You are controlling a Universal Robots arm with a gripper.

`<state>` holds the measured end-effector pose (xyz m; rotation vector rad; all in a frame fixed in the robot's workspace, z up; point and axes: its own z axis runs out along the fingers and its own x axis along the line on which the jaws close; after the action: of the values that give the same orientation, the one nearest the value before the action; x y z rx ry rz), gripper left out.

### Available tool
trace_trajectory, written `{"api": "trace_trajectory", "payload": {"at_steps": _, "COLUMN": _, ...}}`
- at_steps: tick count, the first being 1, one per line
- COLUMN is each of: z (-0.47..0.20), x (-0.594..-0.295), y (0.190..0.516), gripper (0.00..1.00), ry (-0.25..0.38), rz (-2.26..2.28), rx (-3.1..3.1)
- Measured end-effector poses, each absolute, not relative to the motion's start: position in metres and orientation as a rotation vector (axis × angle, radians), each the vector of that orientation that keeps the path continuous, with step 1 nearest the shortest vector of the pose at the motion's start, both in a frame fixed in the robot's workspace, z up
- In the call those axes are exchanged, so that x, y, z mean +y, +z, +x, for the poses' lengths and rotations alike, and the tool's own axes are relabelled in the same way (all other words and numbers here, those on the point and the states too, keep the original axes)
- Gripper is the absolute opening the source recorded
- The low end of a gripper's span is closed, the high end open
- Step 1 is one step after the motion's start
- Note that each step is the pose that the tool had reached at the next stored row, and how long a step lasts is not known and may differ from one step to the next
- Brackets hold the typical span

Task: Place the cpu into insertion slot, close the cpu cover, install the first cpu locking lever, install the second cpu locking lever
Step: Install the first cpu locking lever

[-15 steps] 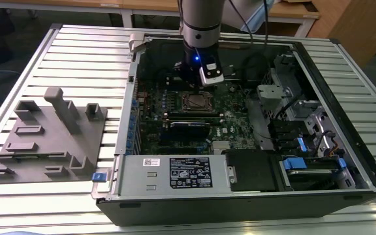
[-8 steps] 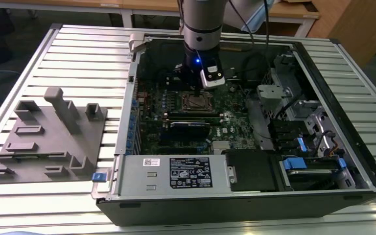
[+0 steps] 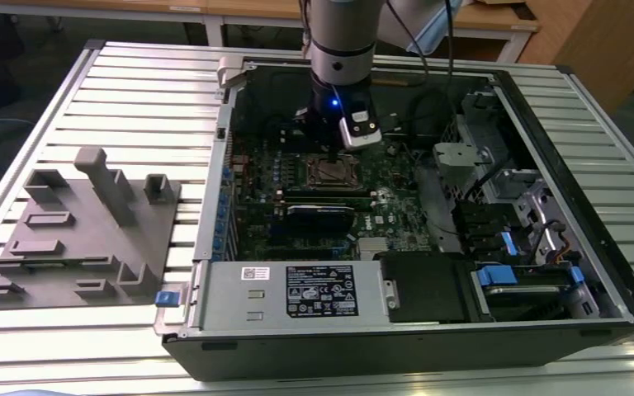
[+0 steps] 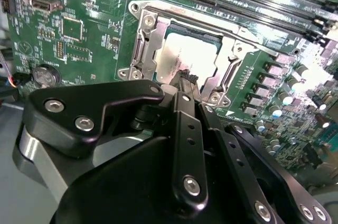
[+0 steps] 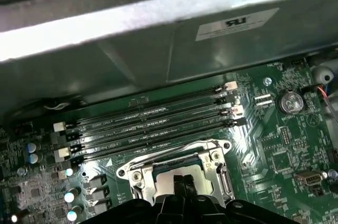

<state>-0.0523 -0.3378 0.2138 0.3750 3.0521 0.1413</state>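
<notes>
Claw point(image 4: 183, 78) upright over cpu point(image 4: 185, 57)

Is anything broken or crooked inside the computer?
Nothing looks broken or spilled. The cpu lies flat and square in its socket, with the cpu cover folded down around it. The gripper sits just above the cpu's edge. The memory slots beside the socket are straight and lined up.
</notes>
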Motion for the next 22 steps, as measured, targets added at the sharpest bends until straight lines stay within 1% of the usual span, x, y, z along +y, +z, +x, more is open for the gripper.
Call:
{"api": "trace_trajectory", "payload": {"at_steps": 7, "z": -0.0514, "x": -0.3378, "y": 0.2125, "gripper": 0.11, "ry": 0.145, "rz": 0.236, "rx": 3.07}}
{"api": "trace_trajectory", "payload": {"at_steps": 12, "z": -0.0511, "x": -0.3378, "y": 0.2136, "gripper": 0.11, "ry": 0.141, "rz": 0.228, "rx": 3.071}}
{"api": "trace_trajectory", "payload": {"at_steps": 17, "z": -0.0511, "x": -0.3378, "y": 0.2156, "gripper": 0.11, "ry": 0.092, "rz": 0.226, "rx": 3.071}}
{"api": "trace_trajectory", "payload": {"at_steps": 22, "z": -0.0511, "x": -0.3378, "y": 0.2156, "gripper": 0.11, "ry": 0.083, "rz": 0.226, "rx": 3.071}}
